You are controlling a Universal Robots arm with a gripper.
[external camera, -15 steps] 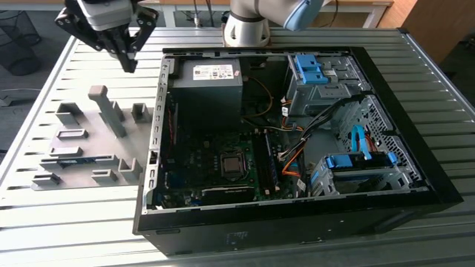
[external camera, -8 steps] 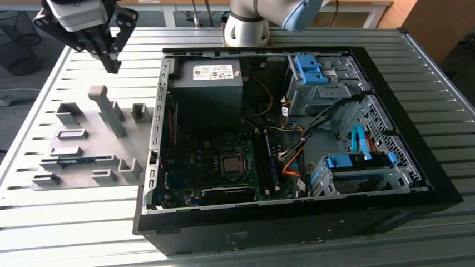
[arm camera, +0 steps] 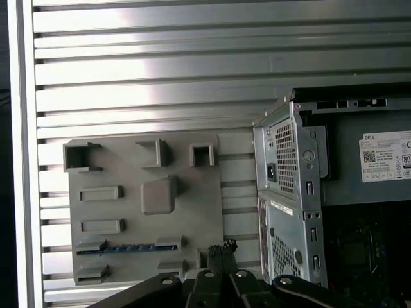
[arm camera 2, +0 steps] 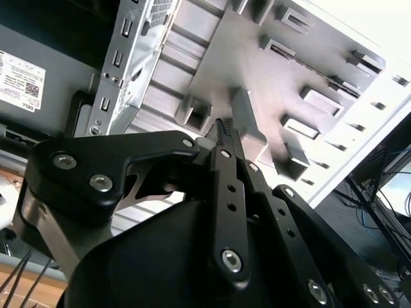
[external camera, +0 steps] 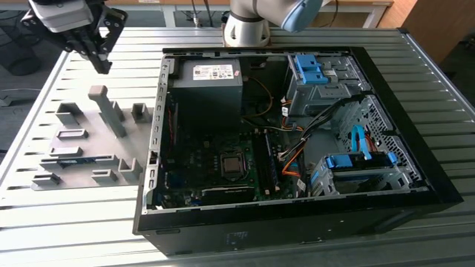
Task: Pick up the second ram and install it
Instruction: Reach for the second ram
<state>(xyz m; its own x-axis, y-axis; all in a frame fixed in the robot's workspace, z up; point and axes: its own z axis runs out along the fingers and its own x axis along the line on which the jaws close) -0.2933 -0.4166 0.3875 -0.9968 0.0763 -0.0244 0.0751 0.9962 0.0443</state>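
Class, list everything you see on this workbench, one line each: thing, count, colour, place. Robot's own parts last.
table: one, silver, under everything
computer case: one, black, open, exterior view's right
power supply: one, grey, inside the case
drive latches: two, bright blue, inside the case
cables: several, orange and black, inside the case
holder plate: one, grey, beside the case
ram stick: one, blue-green, in the holder plate
arm: one, silver and blue, beyond the case
tool: one, black, shut, empty, above the table by the holder plate
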